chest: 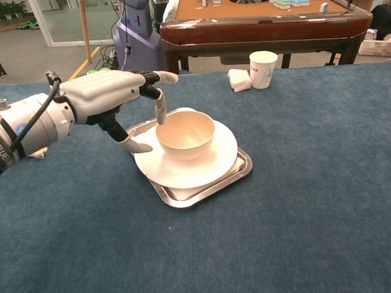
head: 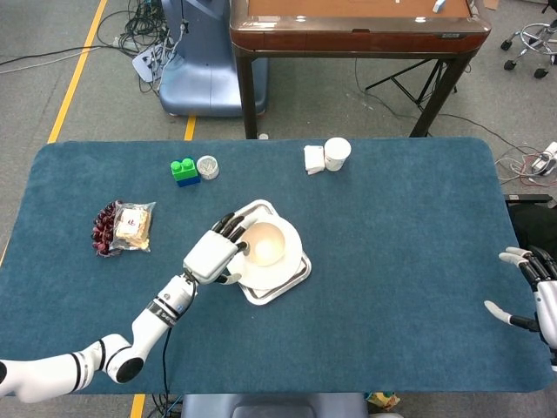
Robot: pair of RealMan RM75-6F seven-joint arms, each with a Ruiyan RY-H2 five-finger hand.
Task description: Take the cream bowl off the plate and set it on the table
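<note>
The cream bowl (head: 265, 243) (chest: 186, 134) sits upright on a white plate (head: 288, 264) (chest: 216, 162), which lies on a metal tray (head: 261, 295) (chest: 191, 196) at mid-table. My left hand (head: 218, 251) (chest: 111, 98) is at the bowl's left side, fingers spread. One fingertip (chest: 160, 115) touches or nearly touches the bowl's left rim, and the thumb (chest: 135, 146) lies low over the plate's left edge. Nothing is held. My right hand (head: 538, 296) hovers at the table's far right edge with its fingers apart; the chest view does not show it.
On the blue table, a snack packet with dark grapes (head: 122, 228) lies at the left. A green and blue block (head: 184, 170) and a small round tin (head: 207, 166) sit behind. A paper cup (head: 336, 153) (chest: 263, 68) and a white packet (head: 313, 158) stand at the back.
</note>
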